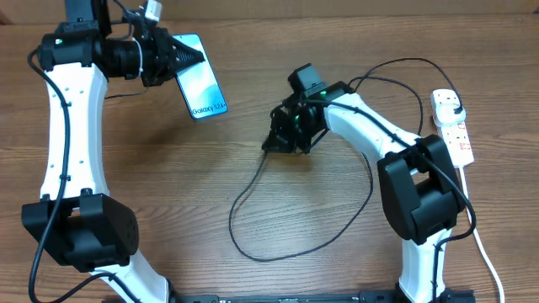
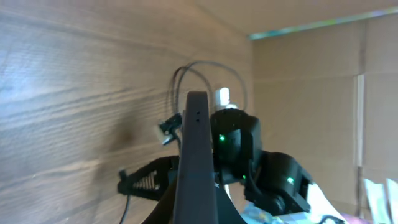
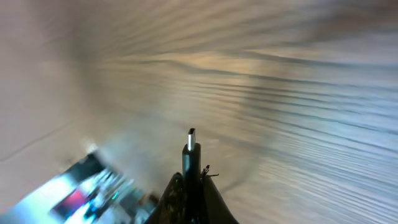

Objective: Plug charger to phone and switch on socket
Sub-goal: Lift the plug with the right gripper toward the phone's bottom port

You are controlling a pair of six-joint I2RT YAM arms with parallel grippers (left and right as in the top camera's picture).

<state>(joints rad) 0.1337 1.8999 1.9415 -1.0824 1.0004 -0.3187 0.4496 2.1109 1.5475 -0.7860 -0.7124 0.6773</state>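
Left jaws clamp the slim cyan-screened phone (image 1: 202,87), right jaws pinch the thin black charger (image 3: 191,155) near its connector: square tip to port before pushing.

We see a brown wood-grain table (image 1: 185,202) filling the overhead frame, evenly lit. In the left wrist view, plain tan panels (image 2: 305,81) stand at right, with a thin bright strip (image 2: 311,25) along the upper right.

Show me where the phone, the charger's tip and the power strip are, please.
phone (image 1: 202,84): overhead view, middle of its blue screen.
charger (image 3: 191,155): right wrist view, black connector body just below the metal tip.
socket (image 1: 459,139): overhead view, white body of the strip.
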